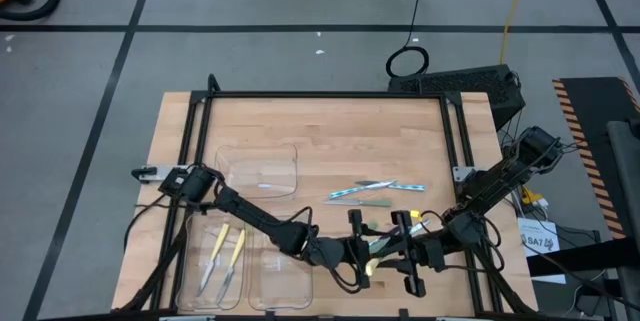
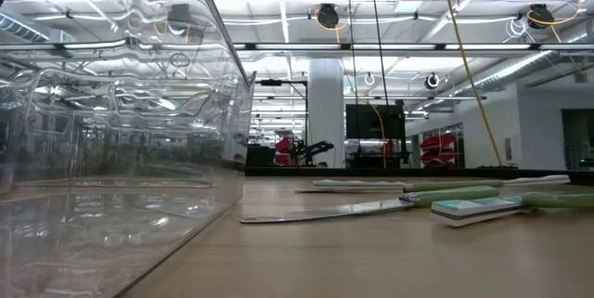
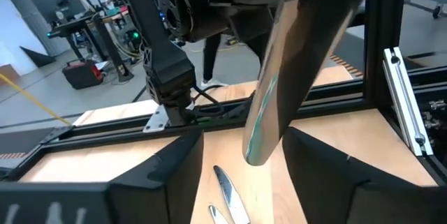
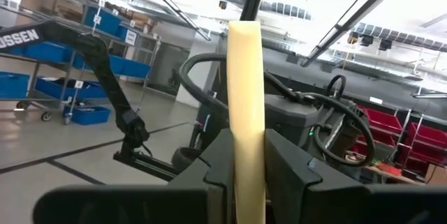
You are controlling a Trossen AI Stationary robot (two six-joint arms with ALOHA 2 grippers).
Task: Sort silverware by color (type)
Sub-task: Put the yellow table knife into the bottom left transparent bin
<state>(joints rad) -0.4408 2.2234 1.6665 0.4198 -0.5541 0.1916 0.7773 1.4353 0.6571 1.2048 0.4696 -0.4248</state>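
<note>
Right gripper [image 4: 248, 175] pinching a yellow utensil [image 4: 246, 112] by its handle, lower centre of the high view. Left gripper [image 3: 241, 175] standing spread, fingers [image 3: 167, 175] flanking the utensil's metal end without touching. Other silverware [image 1: 375, 193] lying mid-table, above both grippers. Two yellow pieces [image 1: 225, 256] resting in the lower-left tray [image 1: 190, 291].

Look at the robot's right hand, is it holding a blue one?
No, the right gripper is clamped on a yellow handle.

2 yellow utensils [image 1: 223, 257] in tray; several green/blue [image 1: 372, 193] mid-table; 1 yellow [image 4: 246, 112] apparently raised.
</note>
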